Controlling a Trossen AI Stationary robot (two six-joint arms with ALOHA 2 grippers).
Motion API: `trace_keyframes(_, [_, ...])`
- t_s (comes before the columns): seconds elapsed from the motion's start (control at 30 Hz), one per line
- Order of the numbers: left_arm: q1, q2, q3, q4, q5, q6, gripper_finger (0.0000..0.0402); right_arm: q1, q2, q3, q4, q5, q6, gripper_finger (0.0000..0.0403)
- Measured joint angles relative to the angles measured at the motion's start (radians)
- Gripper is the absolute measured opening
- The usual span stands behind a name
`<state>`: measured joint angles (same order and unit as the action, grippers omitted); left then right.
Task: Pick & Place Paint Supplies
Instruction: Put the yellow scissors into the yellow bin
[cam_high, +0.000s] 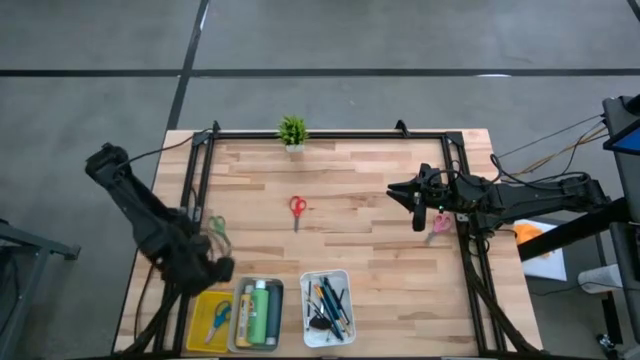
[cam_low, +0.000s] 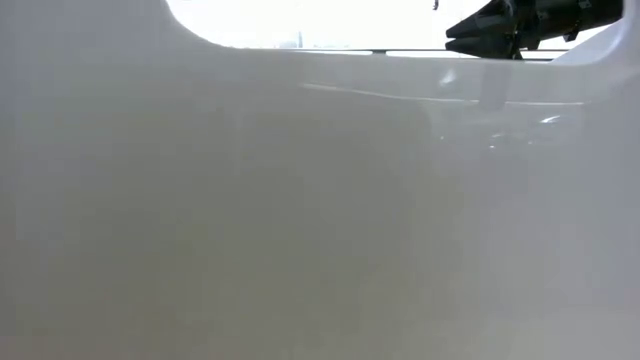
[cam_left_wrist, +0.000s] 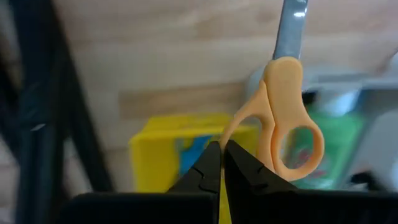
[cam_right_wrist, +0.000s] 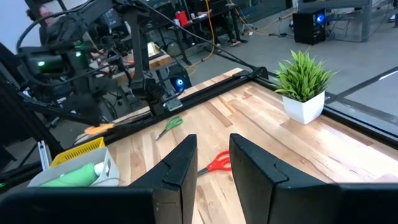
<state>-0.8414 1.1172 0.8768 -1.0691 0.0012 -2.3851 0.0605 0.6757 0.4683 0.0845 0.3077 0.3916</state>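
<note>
Left claw (cam_left_wrist: 221, 163) pinching orange scissors (cam_left_wrist: 287, 118) over yellow tray (cam_left_wrist: 158, 152), right claw (cam_right_wrist: 212, 163) narrow (empty), red scissors (cam_high: 297, 208) mid-table.

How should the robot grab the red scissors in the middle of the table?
The red-handled scissors lie flat on the wooden table, handles toward the potted plant, blades toward the trays. Probably best to come straight down and pinch across the narrow part just below the handle loops, with a pincer finger on each side.
</note>
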Motion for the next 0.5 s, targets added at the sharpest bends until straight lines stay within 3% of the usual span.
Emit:
trace_keyframes(0.27, [-0.264, 0.059, 0.0, 0.046, 0.001, -0.233, 0.0007, 0.0, 0.0, 0.0, 0.0, 0.0, 0.0, 0.0093])
trace_keyframes(0.5, [-0.305, 0.153, 0.002, 0.162, -0.001, -0.229, 0.0007, 0.0, 0.0, 0.0, 0.0, 0.0, 0.0, 0.0093])
